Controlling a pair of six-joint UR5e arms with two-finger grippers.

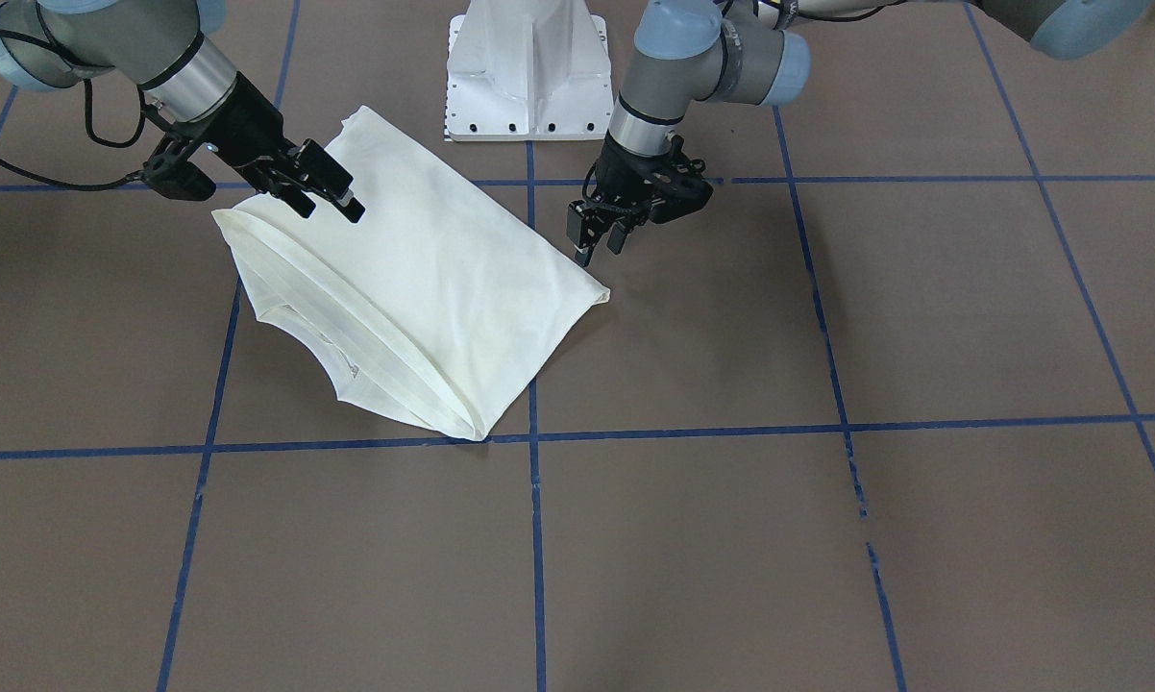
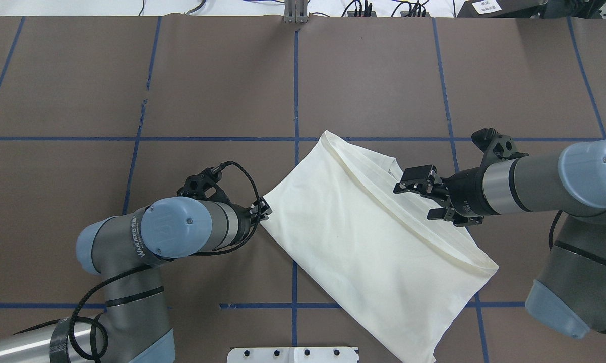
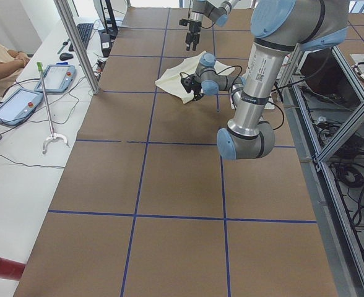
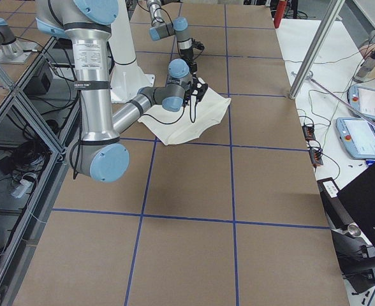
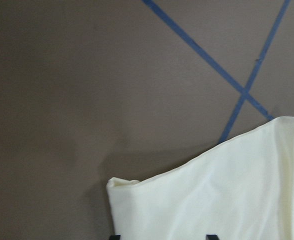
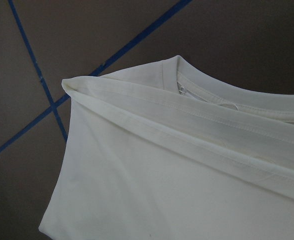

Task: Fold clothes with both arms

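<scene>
Handling likely soft, light, limp: T-shirt [image 1: 424,279], pinch its corners; left gripper [image 1: 601,248] and right gripper [image 1: 328,206] jaws apart, empty.

T-shirt [image 2: 363,237] flat on table [image 2: 131,75]; left gripper [image 1: 599,245] beside its left corner, right gripper [image 1: 330,207] above opposite edge (neckline side)

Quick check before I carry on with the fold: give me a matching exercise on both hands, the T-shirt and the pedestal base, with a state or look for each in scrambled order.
Things:
1. left hand
2. right hand
3. T-shirt
4. pedestal base

States:
A. open, over the garment's layered seamed edge
B. lying folded, plain side up
C. open, at the garment's plain pointed corner
D. white, with a row of bolt holes

Pairs: 1-C, 2-A, 3-B, 4-D
</scene>
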